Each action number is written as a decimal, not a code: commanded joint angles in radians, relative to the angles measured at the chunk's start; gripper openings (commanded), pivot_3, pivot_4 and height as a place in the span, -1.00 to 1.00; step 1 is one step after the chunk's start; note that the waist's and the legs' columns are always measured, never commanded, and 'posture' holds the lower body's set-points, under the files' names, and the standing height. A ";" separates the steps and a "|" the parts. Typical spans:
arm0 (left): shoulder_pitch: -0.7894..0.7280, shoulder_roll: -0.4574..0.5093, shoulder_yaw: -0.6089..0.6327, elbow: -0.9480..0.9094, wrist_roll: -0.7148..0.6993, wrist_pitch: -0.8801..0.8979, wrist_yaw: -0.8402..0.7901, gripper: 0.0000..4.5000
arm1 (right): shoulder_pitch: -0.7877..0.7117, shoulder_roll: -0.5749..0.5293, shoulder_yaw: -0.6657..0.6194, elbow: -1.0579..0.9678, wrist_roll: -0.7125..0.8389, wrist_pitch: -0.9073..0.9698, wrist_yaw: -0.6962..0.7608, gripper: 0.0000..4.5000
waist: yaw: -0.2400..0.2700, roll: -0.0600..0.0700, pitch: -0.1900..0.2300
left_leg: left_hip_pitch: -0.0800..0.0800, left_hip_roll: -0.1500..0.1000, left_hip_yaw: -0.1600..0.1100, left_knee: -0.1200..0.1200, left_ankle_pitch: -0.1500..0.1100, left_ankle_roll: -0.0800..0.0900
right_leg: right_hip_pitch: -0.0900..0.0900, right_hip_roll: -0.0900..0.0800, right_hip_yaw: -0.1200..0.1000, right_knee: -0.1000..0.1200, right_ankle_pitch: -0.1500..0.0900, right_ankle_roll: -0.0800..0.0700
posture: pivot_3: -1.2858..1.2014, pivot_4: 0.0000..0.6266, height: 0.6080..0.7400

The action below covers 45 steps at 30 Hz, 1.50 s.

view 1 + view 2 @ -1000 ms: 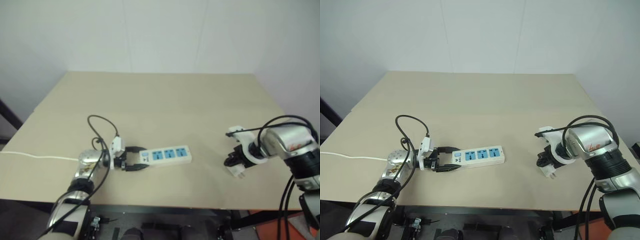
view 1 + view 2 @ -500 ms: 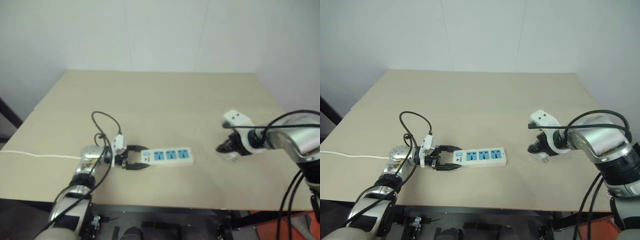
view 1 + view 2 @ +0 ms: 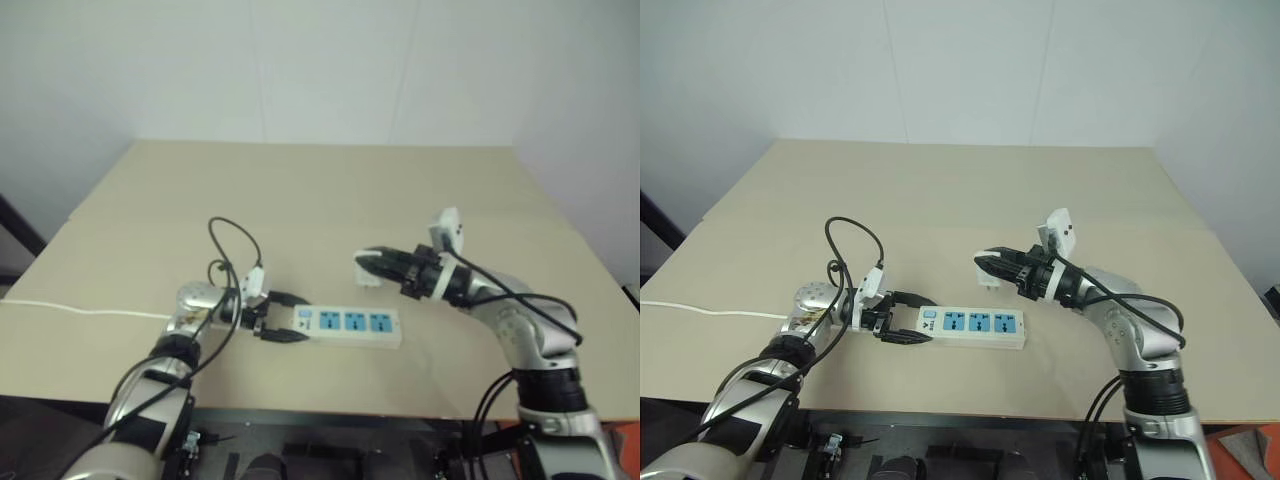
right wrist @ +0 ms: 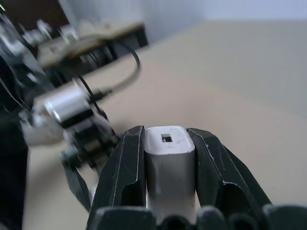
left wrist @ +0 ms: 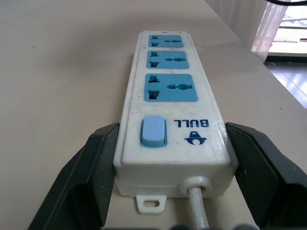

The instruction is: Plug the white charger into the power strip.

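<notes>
- Two grippers work around the power strip, which lies flat on the table near its front edge.
- The left gripper brackets the strip's switch end, a black finger on each long side.
- The right gripper holds the white charger pinched between its fingers, raised just behind the strip.

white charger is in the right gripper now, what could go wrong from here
The white charger is pinched by its sides alone in the right gripper, so pushing it into a socket could make it slip or tilt. The left gripper brackets only the switch end of the power strip, so the far end might swing.
</notes>
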 commanded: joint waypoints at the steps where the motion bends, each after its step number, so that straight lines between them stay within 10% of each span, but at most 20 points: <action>1: 0.008 0.002 -0.047 -0.011 0.002 0.010 -0.017 0.42 | 0.011 0.059 -0.036 0.021 0.052 -0.092 0.057 -0.51 | -0.001 0.000 0.000 | 0.000 0.000 0.000 0.000 0.000 0.000 | 0.000 0.000 0.000 0.000 0.000 0.000 | 0.03 -0.52 1.00; 16: 0.017 0.024 -0.071 -0.066 -0.030 0.078 -0.017 0.42 | 0.017 0.166 0.143 0.313 -0.178 -0.515 0.298 -0.51 | -0.009 0.000 0.000 | 0.002 0.000 0.000 0.000 0.000 0.000 | 0.000 0.000 0.000 0.004 0.000 0.000 | 0.03 -0.52 1.00; 45: 0.018 0.017 -0.055 -0.062 -0.018 0.082 -0.017 0.42 | -0.019 0.179 0.157 0.429 -0.243 -0.578 0.336 -0.51 | -0.010 0.000 0.000 | 0.002 0.000 0.000 0.000 0.000 0.000 | 0.000 0.000 0.001 0.006 -0.001 -0.001 | 0.03 -0.52 1.00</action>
